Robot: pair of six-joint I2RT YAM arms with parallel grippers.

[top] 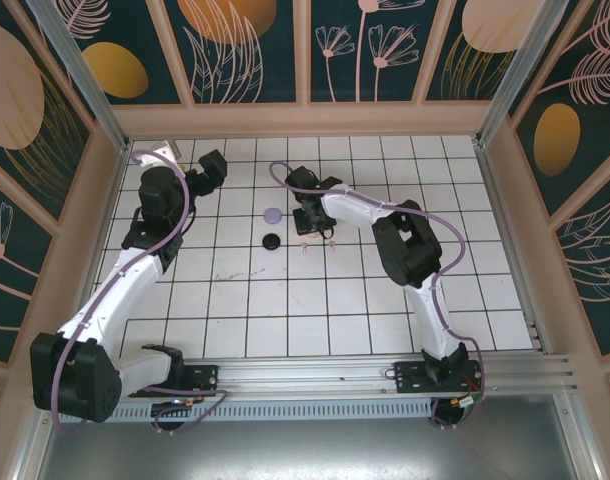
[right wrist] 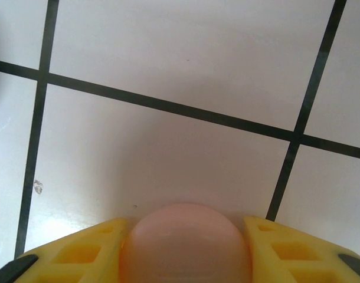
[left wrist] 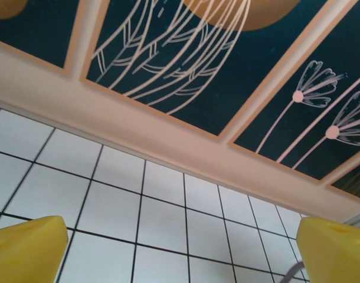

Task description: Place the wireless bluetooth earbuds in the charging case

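Observation:
A pale pink round charging case (right wrist: 186, 244) rests on the white tiles between my right gripper's (right wrist: 186, 259) yellow fingers (right wrist: 79, 253), which press against both of its sides. From above, the right gripper (top: 313, 236) points down at the table's middle back, hiding the pink case. A lilac round case (top: 273, 214) and a black round case (top: 271, 240) lie just left of it. My left gripper (top: 213, 166) hovers at the back left, and its wrist view shows it open (left wrist: 180, 259), with nothing between its fingers (left wrist: 26, 247). The earbuds lie on the tiles just in front of the right gripper.
The peach wooden back wall (left wrist: 168, 132) rises close ahead of the left gripper. Wooden side walls (top: 95, 200) fence the tiled table (top: 285, 310). A lilac cable (top: 285, 175) loops behind the right wrist.

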